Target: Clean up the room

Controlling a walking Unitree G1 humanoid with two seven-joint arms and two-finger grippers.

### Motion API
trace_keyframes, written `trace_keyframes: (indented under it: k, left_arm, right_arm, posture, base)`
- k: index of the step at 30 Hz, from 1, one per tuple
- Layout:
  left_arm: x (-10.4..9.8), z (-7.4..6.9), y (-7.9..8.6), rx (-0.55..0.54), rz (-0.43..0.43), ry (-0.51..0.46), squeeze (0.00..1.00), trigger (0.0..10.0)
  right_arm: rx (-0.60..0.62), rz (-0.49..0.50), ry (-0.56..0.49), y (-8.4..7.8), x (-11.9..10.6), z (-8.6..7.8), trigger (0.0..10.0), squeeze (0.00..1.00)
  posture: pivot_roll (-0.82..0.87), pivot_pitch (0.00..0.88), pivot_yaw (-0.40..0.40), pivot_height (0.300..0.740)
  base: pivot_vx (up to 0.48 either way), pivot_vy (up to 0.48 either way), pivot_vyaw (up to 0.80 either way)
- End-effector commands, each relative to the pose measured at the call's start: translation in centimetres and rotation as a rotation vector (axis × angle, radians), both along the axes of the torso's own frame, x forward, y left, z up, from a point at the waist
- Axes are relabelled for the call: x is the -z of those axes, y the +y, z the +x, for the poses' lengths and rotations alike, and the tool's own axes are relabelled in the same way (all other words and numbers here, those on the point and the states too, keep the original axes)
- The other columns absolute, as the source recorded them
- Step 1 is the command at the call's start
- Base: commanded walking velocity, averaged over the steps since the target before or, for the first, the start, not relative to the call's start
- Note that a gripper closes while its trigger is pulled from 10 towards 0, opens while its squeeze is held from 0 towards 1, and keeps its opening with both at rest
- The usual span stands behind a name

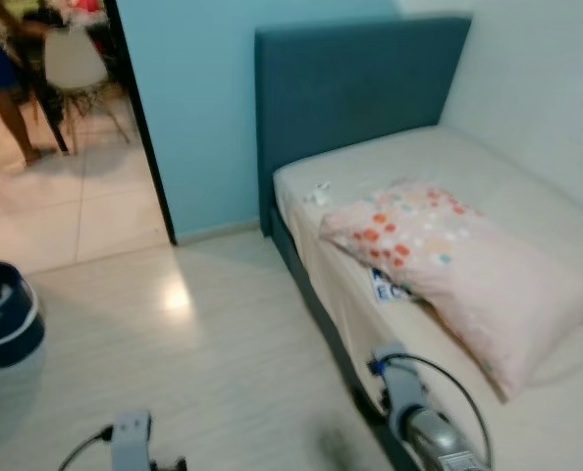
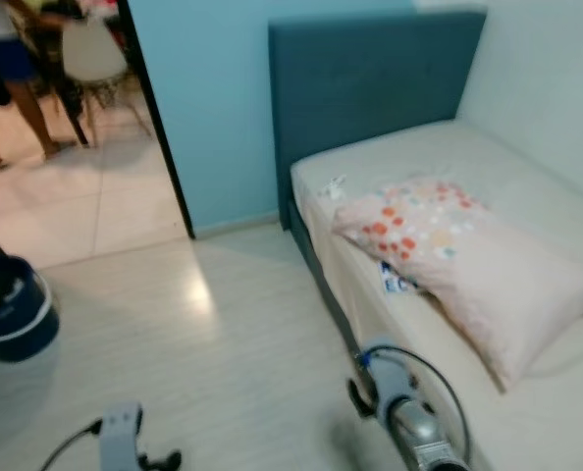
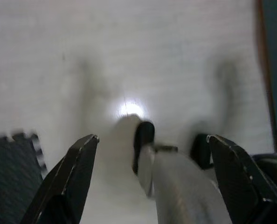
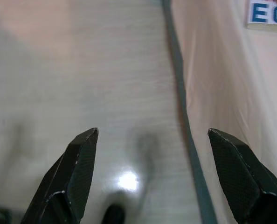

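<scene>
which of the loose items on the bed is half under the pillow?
The blue-lettered white book, tucked under the pink dotted pillow at the mattress edge. The small white scrap lies apart, uncovered, nearer the headboard.

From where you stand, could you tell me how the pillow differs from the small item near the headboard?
The pillow is large, pale pink with orange and teal dots; the small white item is tiny, plain and too blurred to identify. The pillow lies mid-bed, near the edge; the small white item sits nearer the headboard. Both rest on the mattress.

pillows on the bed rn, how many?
1. A pink pillow with orange dots lies across the mattress near the floor-side edge, partly covering a blue-lettered item. Nothing suggests another, though the bed runs out of frame.
</scene>
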State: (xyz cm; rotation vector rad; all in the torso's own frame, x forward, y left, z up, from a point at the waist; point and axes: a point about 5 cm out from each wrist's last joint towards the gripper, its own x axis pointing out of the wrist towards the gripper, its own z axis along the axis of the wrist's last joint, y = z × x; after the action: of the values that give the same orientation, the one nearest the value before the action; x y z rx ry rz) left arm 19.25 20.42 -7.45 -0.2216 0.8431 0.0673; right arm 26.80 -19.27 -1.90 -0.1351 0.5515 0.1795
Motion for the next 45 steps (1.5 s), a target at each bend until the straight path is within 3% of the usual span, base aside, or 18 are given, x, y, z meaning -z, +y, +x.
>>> trace_keyframes:
  k: [1, 13, 28, 37, 45]
  left_arm:
    - [0.2, -0.4, 0.0, 0.007, -0.003, 0.016, 0.0, 10.0]
    - [0.4, -0.7, -0.2, 0.004, -0.008, 0.023, 0.0, 10.0]
    - [0.6, -1.0, -0.2, -0.003, -0.003, 0.041, 0.0, 10.0]
    - [0.6, -1.0, 0.1, -0.025, 0.017, 0.058, 0.0, 10.0]
    - [0.7, -1.1, 0.1, -0.019, 0.022, 0.066, 0.0, 10.0]
  right_arm:
    - [0.078, 0.021, 0.016, -1.4, 0.2, -0.4, 10.0, 0.0]
    - [0.155, 0.161, -0.064, -1.5, -1.4, 1.2, 10.0, 0.0]
    - [0.221, 0.208, -0.097, -2.1, -2.0, 1.7, 10.0, 0.0]
    - [-0.036, 0.109, -0.087, -0.4, -1.8, 1.3, 10.0, 0.0]
    - [-0.028, 0.123, -0.083, -0.1, -1.9, 1.5, 10.0, 0.0]
  posture:
    - [-0.07, 0.078, 0.032, 0.74]
    - [-0.07, 0.085, 0.031, 0.74]
    - [-0.08, 0.091, 0.036, 0.74]
    - [-0.08, 0.093, 0.038, 0.74]
    - [-0.08, 0.093, 0.04, 0.74]
  base:
    - [0.424, 0.0, -0.77]
    - [0.423, 0.0, -0.77]
    - [0.414, 0.0, -0.75]
    - [0.0, 0.034, 0.15]
    - [0.0, 0.458, 0.52]
